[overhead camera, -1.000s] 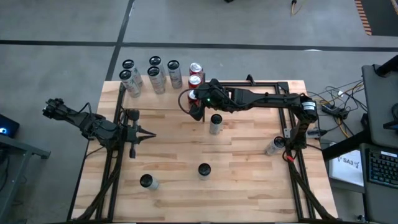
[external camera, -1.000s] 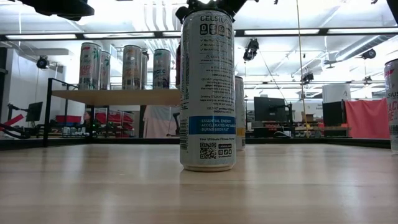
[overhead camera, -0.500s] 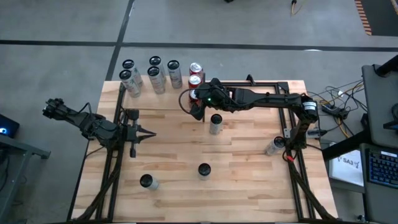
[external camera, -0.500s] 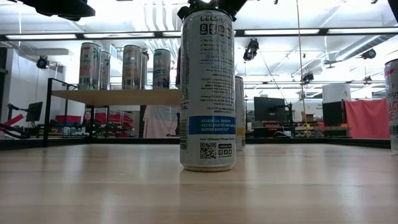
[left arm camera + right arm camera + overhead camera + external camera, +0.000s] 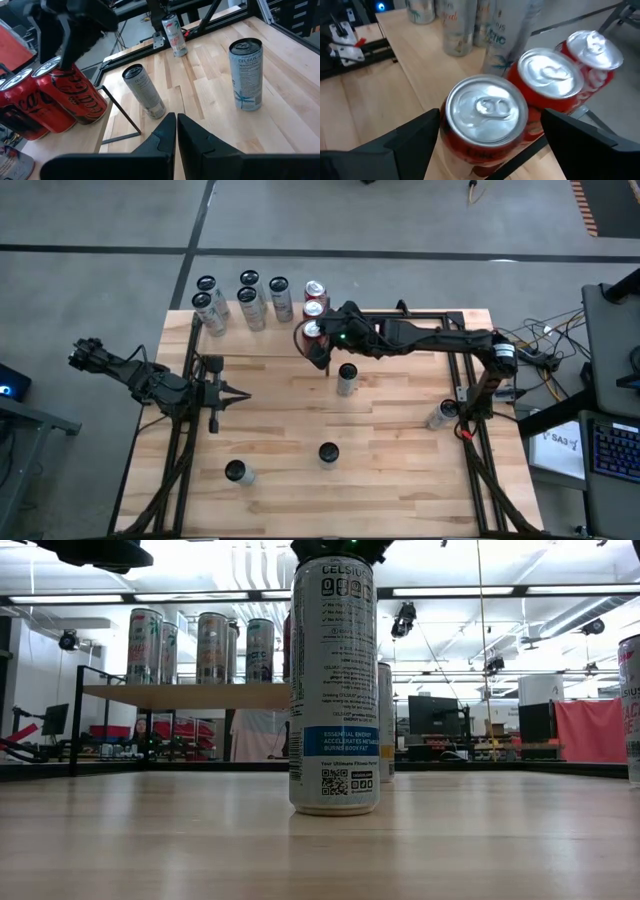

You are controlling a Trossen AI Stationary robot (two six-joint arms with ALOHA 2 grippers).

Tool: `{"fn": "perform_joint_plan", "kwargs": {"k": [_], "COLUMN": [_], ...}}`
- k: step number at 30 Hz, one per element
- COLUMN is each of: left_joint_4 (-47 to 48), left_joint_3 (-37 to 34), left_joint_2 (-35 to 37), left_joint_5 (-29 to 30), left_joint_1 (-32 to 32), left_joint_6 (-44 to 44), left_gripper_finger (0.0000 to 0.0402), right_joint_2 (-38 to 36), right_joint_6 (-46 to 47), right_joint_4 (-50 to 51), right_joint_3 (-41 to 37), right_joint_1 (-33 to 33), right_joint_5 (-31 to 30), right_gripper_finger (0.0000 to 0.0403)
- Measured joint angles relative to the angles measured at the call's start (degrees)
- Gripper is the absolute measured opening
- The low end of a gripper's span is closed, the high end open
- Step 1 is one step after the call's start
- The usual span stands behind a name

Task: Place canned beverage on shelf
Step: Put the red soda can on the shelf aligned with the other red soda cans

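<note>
The canned beverage in hand, a red cola can, stands upright at the right end of the shelf, nearest of a short row of three red cans. The right claw sits over it with its two dark fingers spread wide on either side of the can; gaps show between the pads and the can's wall in the right wrist view, so I judge the can released rather than gripped (contact on the hidden lower side cannot be ruled out). Just beyond it stand the second red can and the third, and farther left on the shelf a cluster of pale tall cans.

So this placement looks all but done: what remains is for the claw to lift clear without nudging the row. Four more cans wait on the counter: one just near of the claw, one at the right edge, two toward the near side.

The left claw rests clenched and empty over the counter's left side.
</note>
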State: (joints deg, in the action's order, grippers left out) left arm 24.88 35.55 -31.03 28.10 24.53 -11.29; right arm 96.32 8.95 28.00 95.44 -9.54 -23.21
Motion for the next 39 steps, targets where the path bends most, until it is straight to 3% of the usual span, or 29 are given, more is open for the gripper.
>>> {"fn": "perform_joint_plan", "kwargs": {"k": [9, 14, 18, 22, 30, 34, 39], "left_joint_4": [0.0, 0.0, 0.0, 0.0, 0.0, 0.0, 0.0], "left_joint_3": [0.0, 0.0, 0.0, 0.0, 0.0, 0.0, 0.0], "left_joint_2": [0.0, 0.0, 0.0, 0.0, 0.0, 0.0, 0.0], "left_joint_5": [0.0, 0.0, 0.0, 0.0, 0.0, 0.0, 0.0], "left_joint_1": [0.0, 0.0, 0.0, 0.0, 0.0, 0.0, 0.0], "left_joint_6": [0.0, 0.0, -0.1, -0.2, -0.7, -0.7, -0.7], "left_gripper_finger": [0.0, 0.0, 0.0, 0.0, 0.0, 0.0, 0.0], "right_joint_2": [-5.0, -7.3, -7.3, -5.3, -0.1, 1.0, 1.1], "right_joint_6": [1.2, 1.8, 5.3, 8.5, 8.1, 8.5, 8.3], "right_joint_4": [0.0, -0.3, 0.1, 0.4, 0.4, 0.4, 0.4], "right_joint_3": [0.0, 0.0, 0.0, 0.1, 0.1, 0.0, 0.0], "right_joint_1": [1.4, 4.4, 5.8, 5.8, 5.0, 4.2, 2.9], "right_joint_5": [-1.0, -0.4, 3.6, 8.0, 8.0, 3.9, 3.6], "right_gripper_finger": [0.0336, 0.0314, 0.0267, 0.0191, 0.0023, 0.0014, 0.0009]}}
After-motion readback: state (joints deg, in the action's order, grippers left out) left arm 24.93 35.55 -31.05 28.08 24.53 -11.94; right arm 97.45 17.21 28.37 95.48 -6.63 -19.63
